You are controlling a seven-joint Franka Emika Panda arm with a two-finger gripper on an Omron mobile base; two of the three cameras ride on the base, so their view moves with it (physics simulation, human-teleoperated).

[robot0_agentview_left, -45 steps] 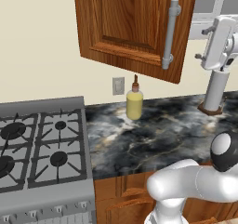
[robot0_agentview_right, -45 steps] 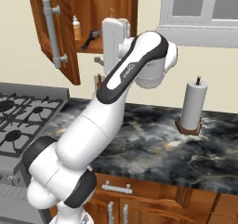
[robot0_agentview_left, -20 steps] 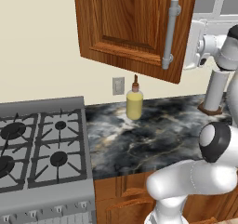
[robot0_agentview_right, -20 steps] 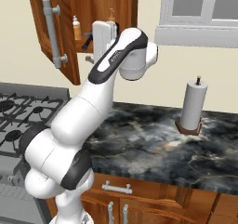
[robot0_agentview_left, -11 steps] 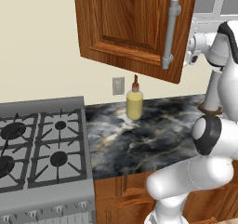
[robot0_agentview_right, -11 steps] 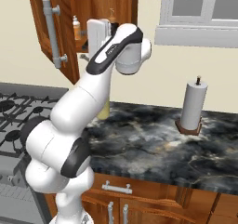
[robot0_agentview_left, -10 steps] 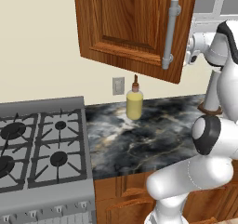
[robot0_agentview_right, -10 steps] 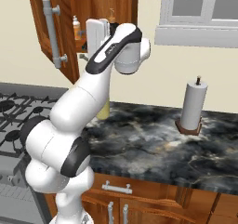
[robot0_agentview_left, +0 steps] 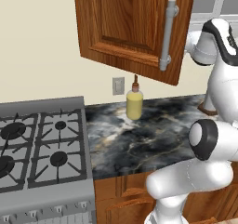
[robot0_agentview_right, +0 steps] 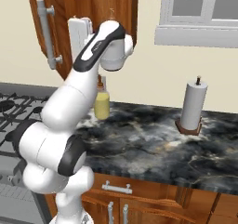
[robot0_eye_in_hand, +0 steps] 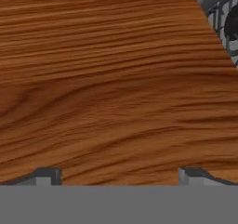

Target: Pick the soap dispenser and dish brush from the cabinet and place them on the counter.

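Gripper [robot0_eye_in_hand: 119, 175] fingers spread apart, nothing held, facing cabinet [robot0_agentview_left: 125, 28] wood up close. I should push the door wider open before reaching inside.

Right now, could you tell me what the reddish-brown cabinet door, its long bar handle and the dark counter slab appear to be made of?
The reddish-brown raised-panel cabinet door looks like stained wood with a smooth, slightly glossy finish: flowing grain lines show. Its long grey bar handle seems brushed metal, judging by its even matte grey. The dark counter slab resembles polished marble, with pale grey and golden veins; it could be an imitation.
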